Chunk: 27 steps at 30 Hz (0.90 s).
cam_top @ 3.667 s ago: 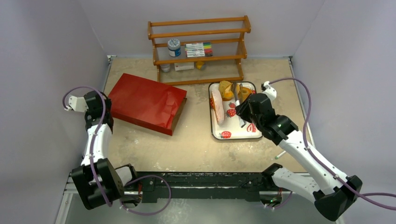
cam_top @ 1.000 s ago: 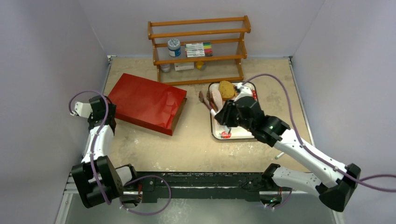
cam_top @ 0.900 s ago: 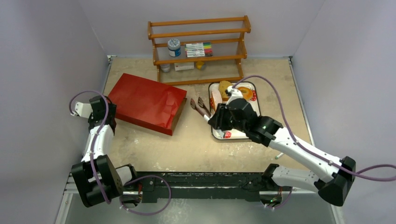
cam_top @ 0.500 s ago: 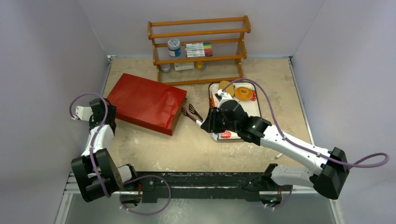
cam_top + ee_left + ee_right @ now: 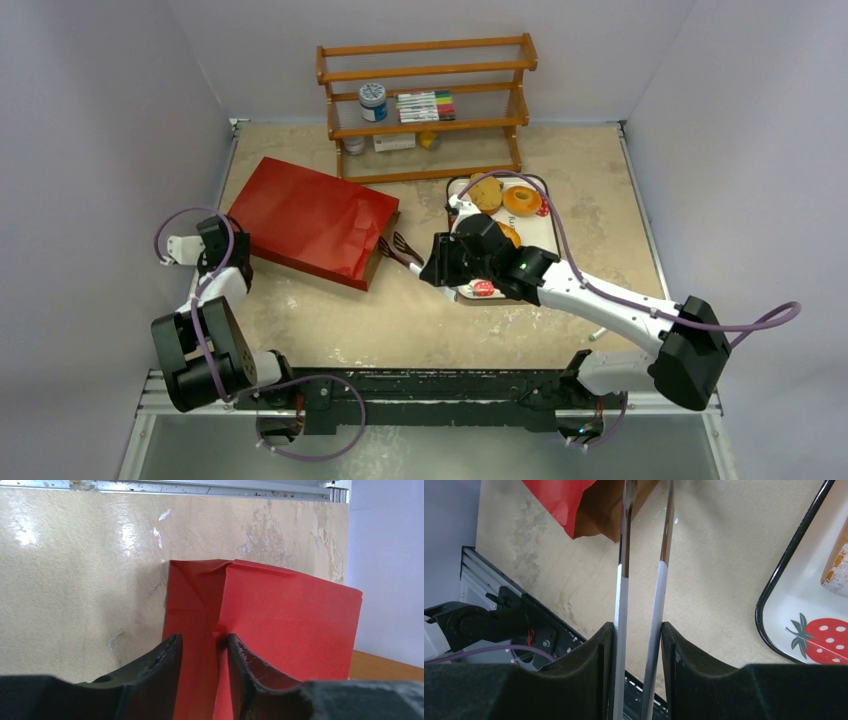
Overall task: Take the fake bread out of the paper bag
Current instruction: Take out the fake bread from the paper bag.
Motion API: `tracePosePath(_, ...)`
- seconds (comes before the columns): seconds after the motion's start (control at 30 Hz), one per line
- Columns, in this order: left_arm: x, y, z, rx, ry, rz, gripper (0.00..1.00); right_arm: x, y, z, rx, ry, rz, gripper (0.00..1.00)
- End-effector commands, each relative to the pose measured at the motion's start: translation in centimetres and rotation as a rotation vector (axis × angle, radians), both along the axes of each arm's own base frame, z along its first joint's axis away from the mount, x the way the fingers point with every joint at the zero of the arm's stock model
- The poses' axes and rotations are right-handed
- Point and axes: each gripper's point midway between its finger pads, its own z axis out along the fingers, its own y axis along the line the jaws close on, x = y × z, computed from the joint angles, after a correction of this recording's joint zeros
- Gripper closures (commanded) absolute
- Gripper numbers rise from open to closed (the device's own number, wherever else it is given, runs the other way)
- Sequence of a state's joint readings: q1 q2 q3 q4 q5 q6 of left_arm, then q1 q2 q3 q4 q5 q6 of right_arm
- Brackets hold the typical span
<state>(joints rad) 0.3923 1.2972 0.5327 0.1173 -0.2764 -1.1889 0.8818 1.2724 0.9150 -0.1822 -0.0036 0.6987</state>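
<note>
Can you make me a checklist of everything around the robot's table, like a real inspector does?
Surface: beige table, scuffed with white marks.
Job's things: red paper bag lies flat, its brown mouth facing the tray; no bread seen inside it.
Clutter: strawberry tray holding a bun and a ring-shaped bread; wooden shelf at the back with a jar and markers.
Grippers: right gripper shut on tongs, their tips at the bag's mouth; left gripper straddles a crease at the bag's closed end, grip unclear.
Cables: purple cables loop off both arms.
Surroundings: plain grey walls on three sides.
</note>
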Motion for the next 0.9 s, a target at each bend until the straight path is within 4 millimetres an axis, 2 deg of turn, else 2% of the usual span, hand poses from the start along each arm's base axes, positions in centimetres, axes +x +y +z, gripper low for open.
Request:
tracePosePath(0.0,1.4,0.9,1.5,0.026,-0.101,0.019,0.71,0.4,1.3,1.4,0.064,-0.045,0.03,0.61)
tracePosePath(0.1,1.8,0.9,1.4,0.027,-0.11,0.012,1.0,0.4,1.4,0.8,0.061,-0.036,0.032,0.61)
tracePosePath(0.27,3.2,1.1,2.6,0.051,-0.136,-0.024,1.0,0.3,1.8,-0.2,0.068,-0.025,0.04,0.61)
tracePosePath(0.47,5.4,1.2,5.0,0.097,-0.17,-0.1,1.0,1.0,3.3,-1.0,0.082,-0.045,0.083,0.62)
tracePosePath(0.63,6.1,1.4,6.2,0.116,-0.183,-0.117,1.0,2.3,5.2,-0.2,0.102,-0.078,0.11,0.62)
tracePosePath(0.7,6.4,1.4,6.4,0.118,-0.189,-0.123,1.0,2.4,5.5,-0.9,0.083,-0.07,0.127,0.62)
tracePosePath(0.73,6.6,1.4,6.5,0.117,-0.194,-0.126,1.0,2.9,6.2,0.1,0.096,-0.085,0.134,0.62)
tracePosePath(0.87,7.1,1.3,6.7,0.112,-0.217,-0.133,1.0,3.2,6.1,1.1,0.1,-0.115,0.131,0.63)
